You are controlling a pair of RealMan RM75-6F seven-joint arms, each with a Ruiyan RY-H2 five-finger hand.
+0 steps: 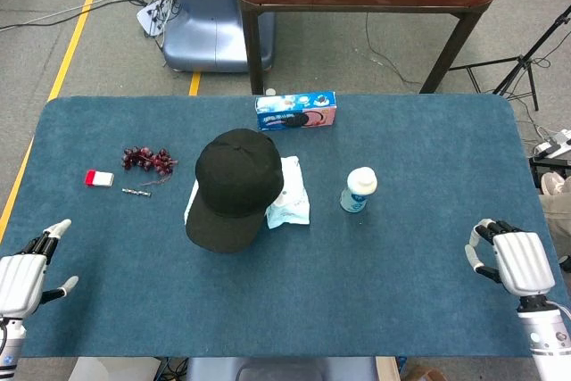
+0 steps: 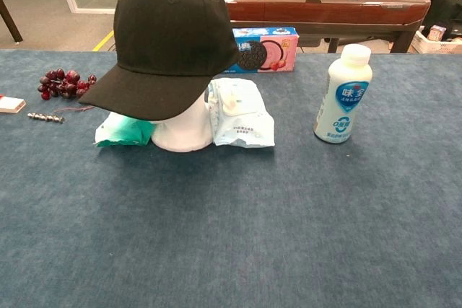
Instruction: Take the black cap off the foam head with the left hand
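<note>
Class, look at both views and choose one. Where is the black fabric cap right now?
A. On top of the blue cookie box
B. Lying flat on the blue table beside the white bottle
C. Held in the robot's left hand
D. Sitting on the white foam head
D. The black fabric cap sits on the white foam head, while the left hand rests far off at the table edge, holding nothing.

Left robot hand (image 1: 25, 276) and right robot hand (image 1: 514, 259) rest apart, empty, fingers spread.
</note>
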